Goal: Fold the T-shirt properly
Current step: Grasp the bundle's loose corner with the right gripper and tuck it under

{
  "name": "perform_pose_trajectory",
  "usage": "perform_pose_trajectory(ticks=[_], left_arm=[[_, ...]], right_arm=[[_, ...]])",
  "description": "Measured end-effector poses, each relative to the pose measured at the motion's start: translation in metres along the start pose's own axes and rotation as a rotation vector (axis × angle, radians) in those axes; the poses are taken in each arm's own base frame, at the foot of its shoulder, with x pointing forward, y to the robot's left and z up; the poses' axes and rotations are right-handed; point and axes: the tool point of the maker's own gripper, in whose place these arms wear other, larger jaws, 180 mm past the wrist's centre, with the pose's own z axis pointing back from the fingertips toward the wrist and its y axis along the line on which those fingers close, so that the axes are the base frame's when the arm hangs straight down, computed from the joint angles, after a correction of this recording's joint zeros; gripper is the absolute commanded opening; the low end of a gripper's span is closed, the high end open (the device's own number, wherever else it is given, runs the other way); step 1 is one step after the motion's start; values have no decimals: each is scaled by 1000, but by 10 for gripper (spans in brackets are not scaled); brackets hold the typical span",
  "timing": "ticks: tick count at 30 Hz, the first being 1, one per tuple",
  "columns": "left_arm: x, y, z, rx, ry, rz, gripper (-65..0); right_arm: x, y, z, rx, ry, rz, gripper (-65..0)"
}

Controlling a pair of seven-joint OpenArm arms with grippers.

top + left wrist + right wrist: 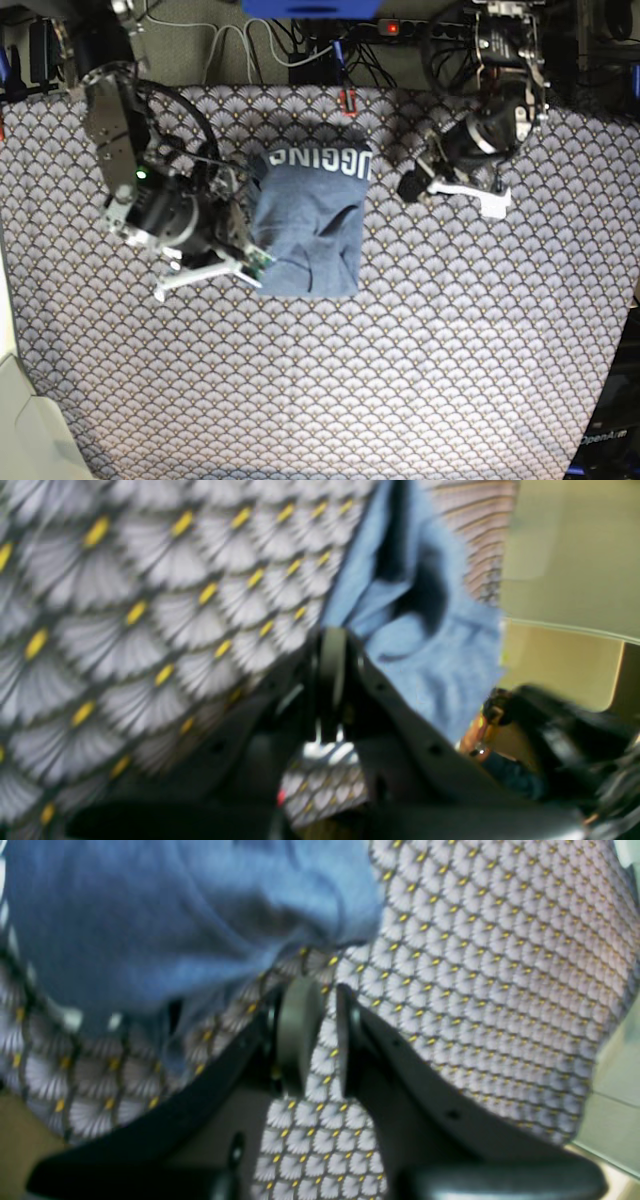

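The slate-blue T-shirt (308, 225) lies folded into a tall rectangle mid-table, with its white lettering along the far edge. My right gripper (255, 264) hangs well above the shirt's near-left corner. In the right wrist view its jaws (327, 990) stand slightly apart with only tablecloth showing between them, and the T-shirt (165, 920) lies just beyond and to the left. My left gripper (408, 188) hangs to the right of the shirt's lettered end, apart from it. In the left wrist view its fingers (332, 660) are pressed together, and blurred T-shirt (435, 655) folds lie past them.
The grey scallop-patterned tablecloth (450, 350) covers the whole table. Cables and a power strip (390, 27) run along the far edge. The table's left edge and pale floor (15, 400) show at the lower left.
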Motion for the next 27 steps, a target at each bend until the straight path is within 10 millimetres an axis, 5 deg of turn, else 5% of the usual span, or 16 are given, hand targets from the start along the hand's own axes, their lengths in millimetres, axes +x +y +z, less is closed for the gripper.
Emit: perform_pose_trajectory(ticks=[8, 21, 27], left_arm=[[3, 23, 23, 60, -13, -21, -647], [4, 37, 34, 97, -18, -38, -647], [1, 36, 39, 100, -16, -48, -647]], right_arm=[[45, 2, 2, 8, -111, -42, -556], [69, 9, -43, 134, -81, -113, -376], [84, 12, -54, 168, -135, -132, -343]])
